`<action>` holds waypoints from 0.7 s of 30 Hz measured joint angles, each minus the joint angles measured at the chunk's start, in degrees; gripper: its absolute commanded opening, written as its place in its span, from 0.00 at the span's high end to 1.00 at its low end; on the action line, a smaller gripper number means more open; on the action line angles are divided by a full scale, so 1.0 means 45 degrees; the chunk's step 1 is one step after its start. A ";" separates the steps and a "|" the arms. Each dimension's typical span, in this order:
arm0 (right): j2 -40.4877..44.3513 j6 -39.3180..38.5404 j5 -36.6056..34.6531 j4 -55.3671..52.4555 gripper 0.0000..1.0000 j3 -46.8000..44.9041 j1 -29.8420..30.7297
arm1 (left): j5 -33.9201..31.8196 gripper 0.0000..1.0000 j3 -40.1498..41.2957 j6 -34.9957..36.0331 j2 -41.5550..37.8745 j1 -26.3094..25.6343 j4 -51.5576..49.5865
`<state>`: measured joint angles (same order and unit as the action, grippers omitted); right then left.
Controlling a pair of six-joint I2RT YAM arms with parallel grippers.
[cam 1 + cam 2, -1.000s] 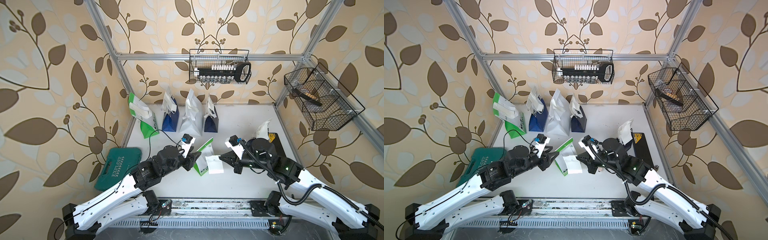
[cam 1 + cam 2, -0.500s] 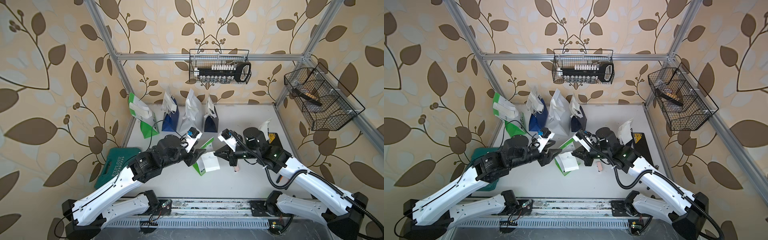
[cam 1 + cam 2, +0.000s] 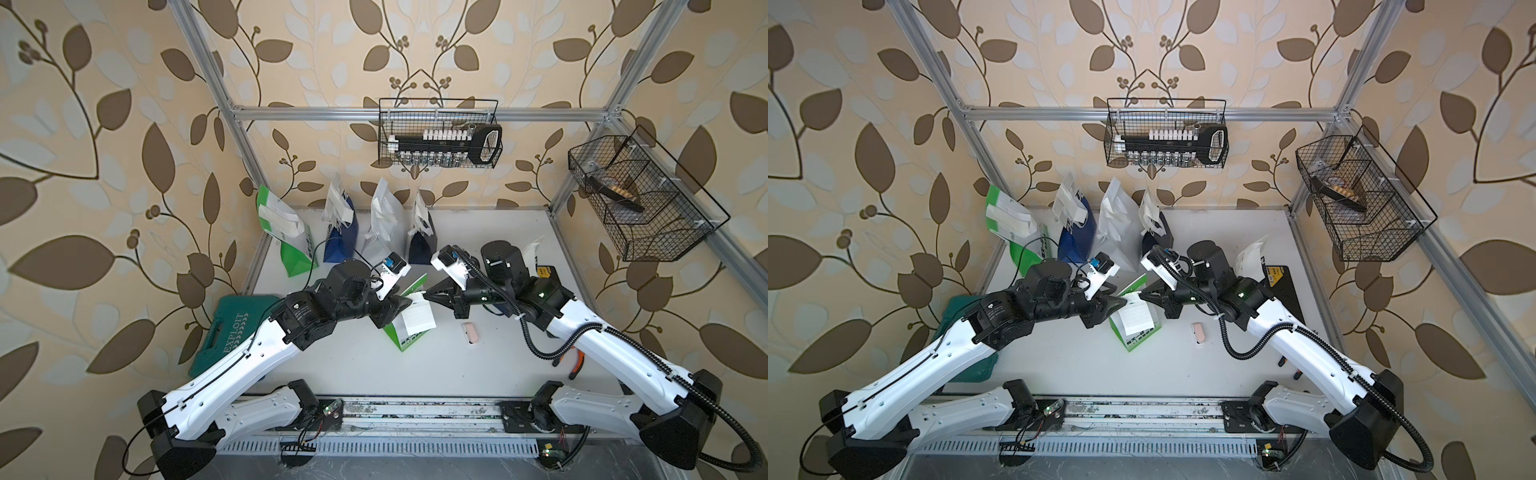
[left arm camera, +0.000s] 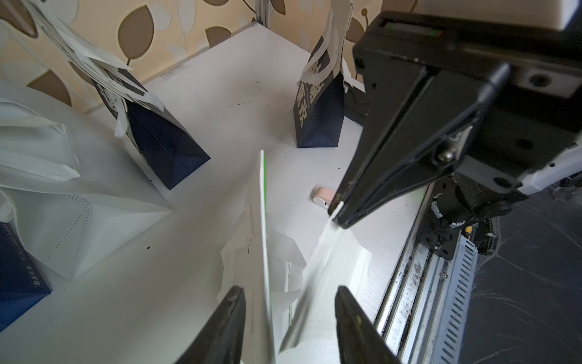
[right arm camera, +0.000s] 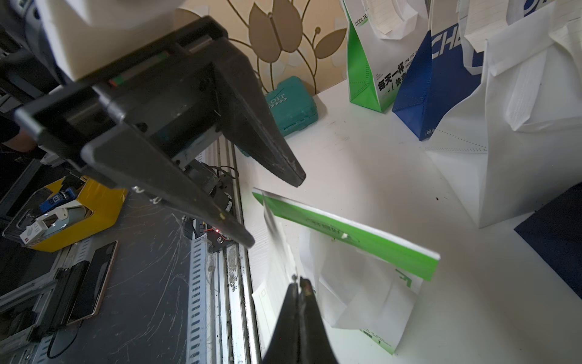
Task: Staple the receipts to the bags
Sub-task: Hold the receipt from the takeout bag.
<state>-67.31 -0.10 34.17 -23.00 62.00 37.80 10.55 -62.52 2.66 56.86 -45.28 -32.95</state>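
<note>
Pinching receipt (image 3: 417, 318) corner with right gripper (image 5: 300, 285), jaws fully closed. Straddling green-and-white bag (image 5: 362, 242) top edge plus receipt with left gripper (image 4: 288, 294), jaws apart, nothing clamped.

Teal case (image 3: 232, 328) lying flat, left; wire basket (image 3: 440, 133) on back rail; second basket (image 3: 648, 199), right frame.

Green-and-white bag (image 3: 400, 340); cream, faintly lined receipt (image 3: 417, 316); navy bag (image 3: 420, 249), white lettering; teal tool case (image 3: 235, 322); beige leaf-patterned wallpaper (image 3: 104, 174).

Bright, even light; edges warped; wrist-cam foregrnd blurry.
</note>
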 measured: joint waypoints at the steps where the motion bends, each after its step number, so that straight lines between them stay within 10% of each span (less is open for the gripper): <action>1: -0.0063 -0.0034 0.0005 0.0000 1.00 0.0005 -0.0019 | 0.0005 0.55 -0.0005 0.0019 0.0000 0.0000 0.0000; 21: -0.0675 -0.0146 -0.0024 0.0029 1.00 0.0146 -0.0087 | -0.0209 0.62 -0.0019 0.0233 0.0408 0.0005 -0.0495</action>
<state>-70.35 -0.75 34.06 -22.87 62.65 37.41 9.61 -62.61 3.70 58.70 -45.25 -35.18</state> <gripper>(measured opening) 0.048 0.393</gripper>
